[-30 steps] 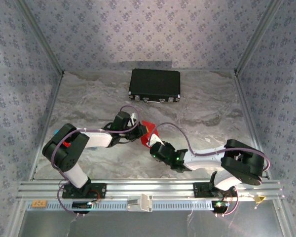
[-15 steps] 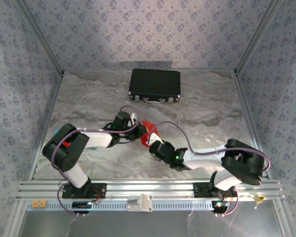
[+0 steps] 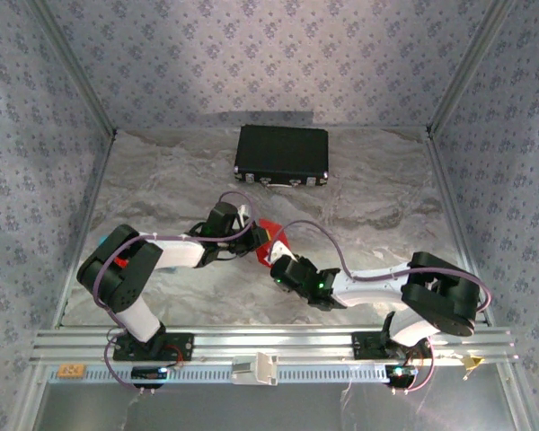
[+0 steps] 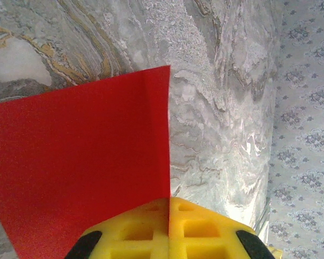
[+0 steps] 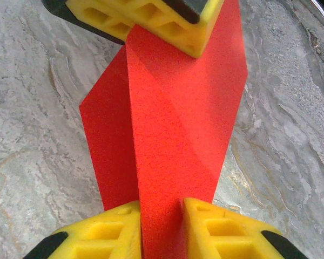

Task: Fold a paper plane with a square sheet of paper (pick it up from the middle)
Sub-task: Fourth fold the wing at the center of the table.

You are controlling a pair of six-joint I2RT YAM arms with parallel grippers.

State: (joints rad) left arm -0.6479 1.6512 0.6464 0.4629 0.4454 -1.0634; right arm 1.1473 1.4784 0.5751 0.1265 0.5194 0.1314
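The red sheet of paper (image 3: 271, 235) is held off the table by my left gripper, creased lengthwise into folded panels. My left gripper (image 3: 254, 241) is shut on one end of it; in the left wrist view its yellow fingers (image 4: 205, 226) meet on the paper's edge (image 4: 81, 162). My right gripper (image 3: 278, 267) is part open around the opposite end. In the right wrist view the folded paper (image 5: 178, 124) fills the narrow gap of the right gripper (image 5: 162, 209), and the left gripper's fingers (image 5: 151, 21) pinch the far end.
A black rectangular case (image 3: 281, 153) lies at the back of the marbled table (image 3: 368, 206). A small turquoise object (image 3: 101, 240) sits by the left wall behind the left arm. Patterned walls close in three sides.
The right gripper has shifted slightly left and toward the back along the paper. The left arm and the paper have stayed almost still.
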